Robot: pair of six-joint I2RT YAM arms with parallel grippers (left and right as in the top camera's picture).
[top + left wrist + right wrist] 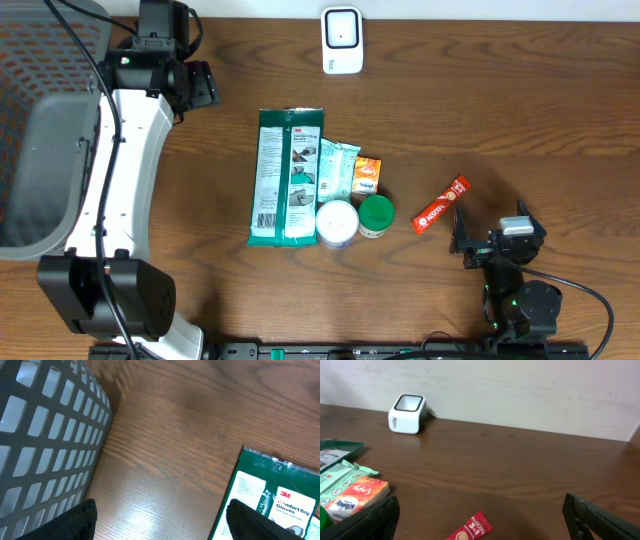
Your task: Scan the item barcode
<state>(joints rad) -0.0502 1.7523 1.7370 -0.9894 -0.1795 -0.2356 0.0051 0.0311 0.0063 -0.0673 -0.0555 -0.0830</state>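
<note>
One scanner [341, 40], one basket [40, 120], three packets [288, 175] [338, 165] [367, 174], two round tubs [337, 222] [376, 215], one red sachet [441, 203]

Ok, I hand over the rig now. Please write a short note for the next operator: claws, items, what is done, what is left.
Left claw: open, empty, beside the basket.
Right claw: open, empty, near the red sachet, not touching it.
Items: glove pack, mint packet, orange packet, white tub and green tub grouped mid-table; scanner at the far edge.
Done: nothing picked up yet.
Left: grasp an item, show its barcode to the scanner.
</note>
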